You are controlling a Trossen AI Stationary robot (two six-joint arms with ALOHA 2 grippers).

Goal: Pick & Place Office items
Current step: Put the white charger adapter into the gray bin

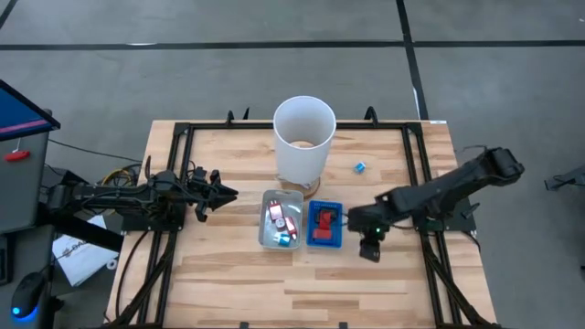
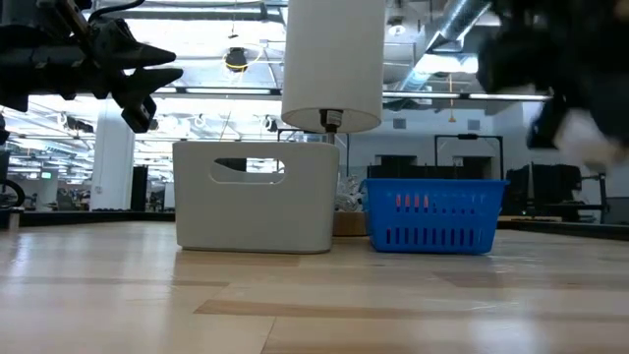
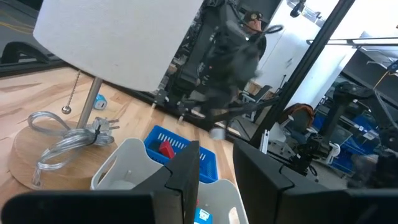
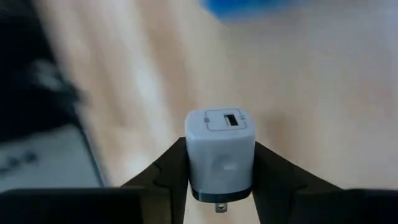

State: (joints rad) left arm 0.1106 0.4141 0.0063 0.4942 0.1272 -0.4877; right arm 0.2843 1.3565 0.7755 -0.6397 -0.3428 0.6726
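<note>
My right jaws [image 4: 219, 186] pinch a white charger [image 4: 220, 152] by its flat sides: light, rigid, smooth plastic, likely slippery. Left jaws [image 1: 230, 193] partly open, empty.

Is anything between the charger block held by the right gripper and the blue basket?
Nothing visible. The right gripper holds the white charger block beside the blue basket, with only bare table between.

Smooth plastic charger [image 4: 220, 152], wooden table [image 1: 366, 283]
</note>
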